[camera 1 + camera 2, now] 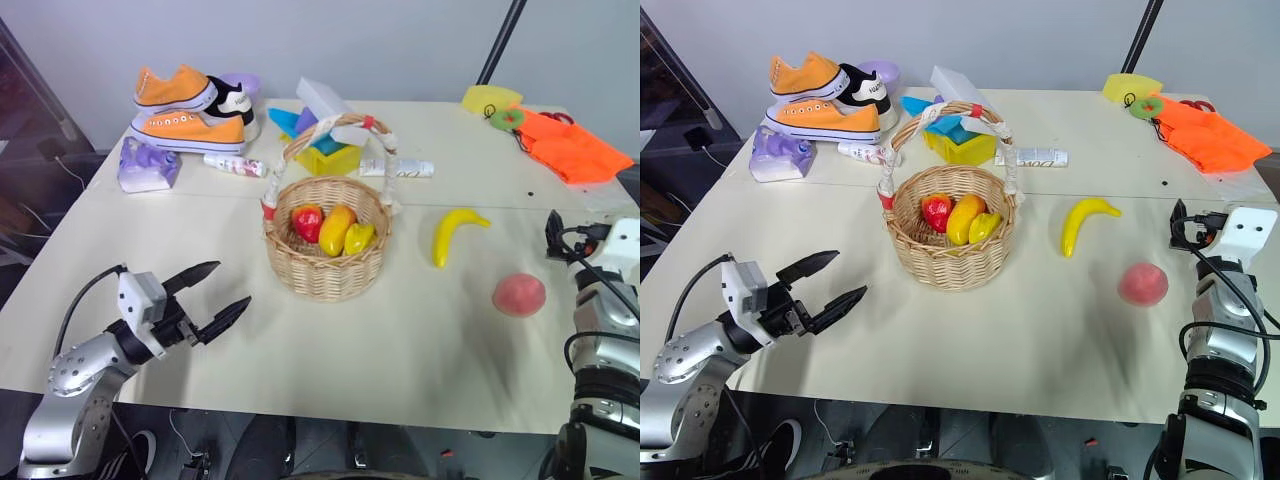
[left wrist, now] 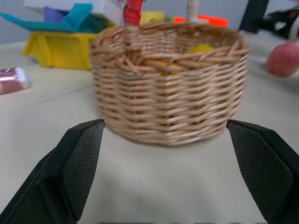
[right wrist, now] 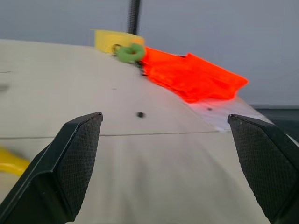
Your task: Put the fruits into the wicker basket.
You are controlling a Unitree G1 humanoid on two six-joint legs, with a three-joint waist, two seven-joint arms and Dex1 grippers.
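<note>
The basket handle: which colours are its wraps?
Red and white wraps, clearest in the left eye view.

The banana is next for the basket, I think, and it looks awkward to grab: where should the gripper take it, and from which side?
Probably at the thick middle of the banana, coming from above with the fingers across its narrow width. It lies flat on the table, curved, its tapered ends offering less to pinch. Nothing crowds it: the basket and peach sit apart.

Looks like a robot test lab: a plain beige table (image 1: 400, 330) against a bare grey wall (image 1: 400, 40), strewn with mismatched props, sneakers (image 1: 185, 110), toy blocks (image 1: 320, 135), orange cloth (image 1: 575, 145).
</note>
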